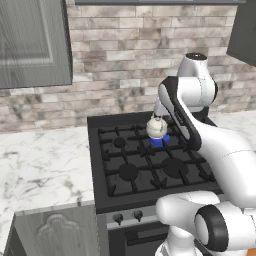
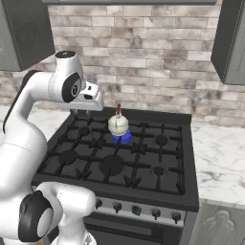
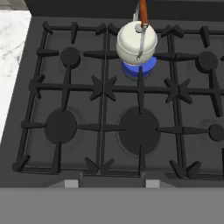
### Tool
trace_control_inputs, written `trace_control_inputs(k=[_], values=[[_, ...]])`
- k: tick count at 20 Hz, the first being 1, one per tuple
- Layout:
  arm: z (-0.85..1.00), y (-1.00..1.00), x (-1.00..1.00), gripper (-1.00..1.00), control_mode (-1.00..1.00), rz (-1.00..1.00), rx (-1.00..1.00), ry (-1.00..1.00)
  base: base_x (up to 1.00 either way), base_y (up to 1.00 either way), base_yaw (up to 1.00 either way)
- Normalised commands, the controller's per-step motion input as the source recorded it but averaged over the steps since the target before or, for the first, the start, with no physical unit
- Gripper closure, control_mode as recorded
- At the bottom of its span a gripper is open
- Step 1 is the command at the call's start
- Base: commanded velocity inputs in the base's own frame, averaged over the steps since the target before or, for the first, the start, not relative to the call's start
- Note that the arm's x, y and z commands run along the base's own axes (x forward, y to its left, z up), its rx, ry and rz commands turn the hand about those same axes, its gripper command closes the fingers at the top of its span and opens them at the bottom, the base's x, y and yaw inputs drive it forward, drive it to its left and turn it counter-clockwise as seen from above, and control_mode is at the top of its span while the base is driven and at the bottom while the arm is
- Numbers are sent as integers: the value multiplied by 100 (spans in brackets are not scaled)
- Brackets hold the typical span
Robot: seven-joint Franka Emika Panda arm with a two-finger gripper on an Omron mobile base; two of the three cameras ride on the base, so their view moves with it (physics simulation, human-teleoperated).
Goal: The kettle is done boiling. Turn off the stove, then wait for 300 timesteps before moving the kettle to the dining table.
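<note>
Below and ahead of the two-finger gripper (image 3: 109, 183), whose grey tips stand well apart holding nothing, the small round cream-white kettle (image 3: 136, 44) sits over a blue flame (image 3: 138, 70) on a rear middle burner of the black gas stove (image 3: 105, 127).

I saw a white grey-veined marble countertop (image 1: 40, 165) flanking the range, a beige brick backsplash wall (image 2: 158, 57) behind, and grey panelled upper cabinets (image 1: 30, 42) overhead.
</note>
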Motion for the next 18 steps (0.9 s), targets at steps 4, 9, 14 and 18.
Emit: trace_control_inputs(k=[4,9,14,18], values=[[0,-1,-17,-100,-100,0,0,-3,0,0,0],[0,-21,-38,-100,-100,-1,0,-7,0,0,0],[0,-22,-28,-100,-100,0,0,-2,0,0,0],[0,-27,-18,-100,-100,0,0,-1,0,0,0]])
